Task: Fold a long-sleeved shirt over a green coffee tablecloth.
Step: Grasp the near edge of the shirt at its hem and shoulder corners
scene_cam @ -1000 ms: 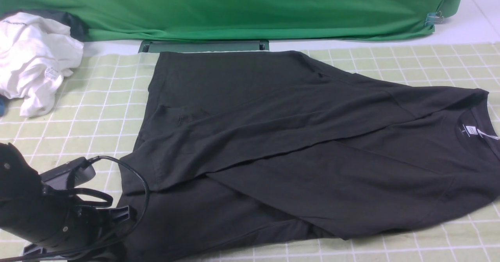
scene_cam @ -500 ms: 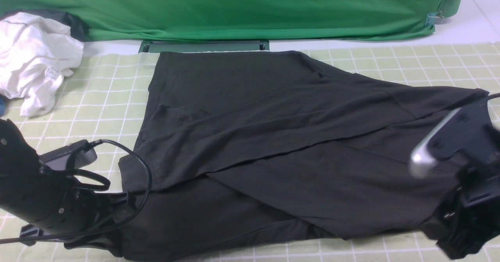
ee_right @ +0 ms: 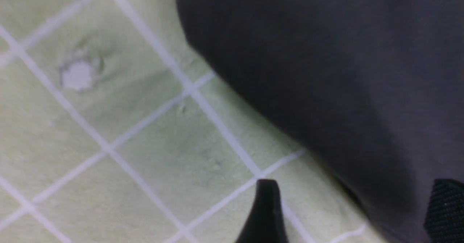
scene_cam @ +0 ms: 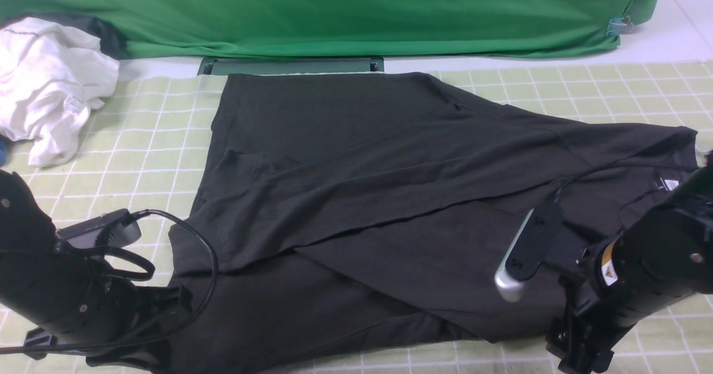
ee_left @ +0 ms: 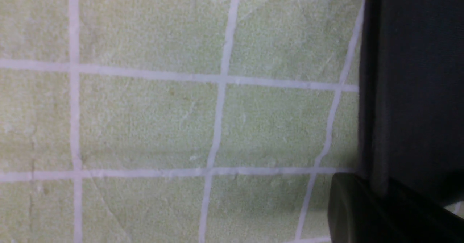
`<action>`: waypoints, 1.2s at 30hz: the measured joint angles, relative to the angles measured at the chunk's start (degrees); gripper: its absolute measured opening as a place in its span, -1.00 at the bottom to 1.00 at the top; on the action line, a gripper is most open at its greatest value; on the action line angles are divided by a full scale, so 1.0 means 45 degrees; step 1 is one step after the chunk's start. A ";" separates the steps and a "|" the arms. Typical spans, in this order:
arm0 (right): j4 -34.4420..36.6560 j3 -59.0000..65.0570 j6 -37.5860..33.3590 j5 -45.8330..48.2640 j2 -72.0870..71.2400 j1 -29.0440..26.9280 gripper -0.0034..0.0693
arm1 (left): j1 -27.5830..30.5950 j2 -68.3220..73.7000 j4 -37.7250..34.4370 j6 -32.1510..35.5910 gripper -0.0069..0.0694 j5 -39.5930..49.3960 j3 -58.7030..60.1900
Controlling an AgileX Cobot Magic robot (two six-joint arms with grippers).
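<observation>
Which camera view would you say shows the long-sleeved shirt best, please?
The front view: the long-sleeved shirt lies nearly whole on the green coffee tablecloth, sleeves laid across its body. The left wrist view catches only a dark strip of it; the right wrist view only a blurred edge.

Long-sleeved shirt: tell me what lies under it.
Under the long-sleeved shirt lies the green checked tablecloth, which shows around the shirt's near, left and right edges. Whatever else may sit beneath the shirt's middle is covered and cannot be seen.
</observation>
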 joint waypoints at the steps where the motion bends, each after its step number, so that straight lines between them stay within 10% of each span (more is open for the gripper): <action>1: -0.0107 0.0000 -0.0085 -0.0049 0.0234 0.0000 0.57 | 0.0000 0.0000 0.0000 0.0012 -0.78 -0.0025 0.0000; 16: -0.0874 -0.0310 -0.0149 -0.0614 0.1133 0.0048 0.09 | 0.0000 0.0000 -0.0014 0.0061 -0.78 -0.0105 0.0000; 36: -0.1209 -0.1434 0.0651 0.0939 0.1902 0.0048 0.04 | 0.0000 0.0000 0.0026 0.0067 -0.78 -0.0217 0.0000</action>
